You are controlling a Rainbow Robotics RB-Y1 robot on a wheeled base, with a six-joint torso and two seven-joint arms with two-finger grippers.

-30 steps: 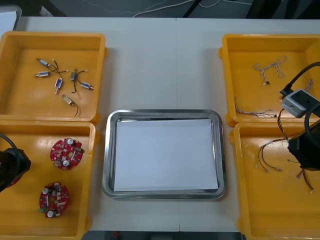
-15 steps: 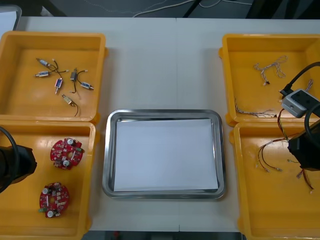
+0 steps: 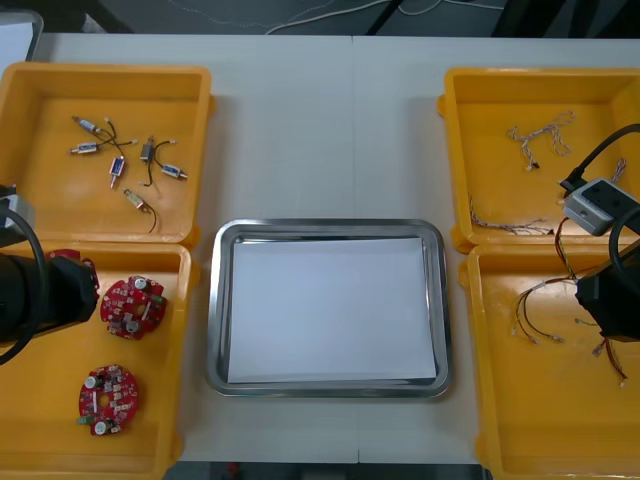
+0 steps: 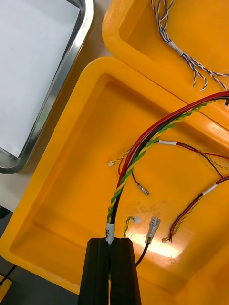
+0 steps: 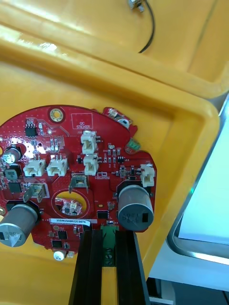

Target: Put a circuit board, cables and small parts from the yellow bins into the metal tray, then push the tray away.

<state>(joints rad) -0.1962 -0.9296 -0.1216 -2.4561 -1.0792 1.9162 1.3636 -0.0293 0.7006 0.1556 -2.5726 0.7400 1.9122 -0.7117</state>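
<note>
My left gripper [image 5: 106, 236] is shut on the edge of a round red circuit board [image 5: 95, 143], held over the near left yellow bin [image 3: 40, 440]. From the front, the left gripper [image 3: 80, 290] hovers just left of two other boards [image 3: 132, 305] [image 3: 107, 398] lying in that bin. My right gripper [image 4: 110, 248] is shut on a red and yellow cable [image 4: 138, 157] held up over the near right bin [image 4: 71, 143]. In the front view the right gripper [image 3: 600, 300] sits at that bin's right side. The metal tray [image 3: 325, 228], white inside, lies between the bins.
The far left bin [image 3: 40, 100] holds several small metal parts [image 3: 120, 160]. The far right bin [image 3: 480, 100] holds twisted blue and white cables [image 3: 540, 135]. More red and yellow cables [image 3: 535, 310] lie in the near right bin.
My left arm has moved toward the far side and to the right, carrying the circuit board. The right arm has stayed still.
</note>
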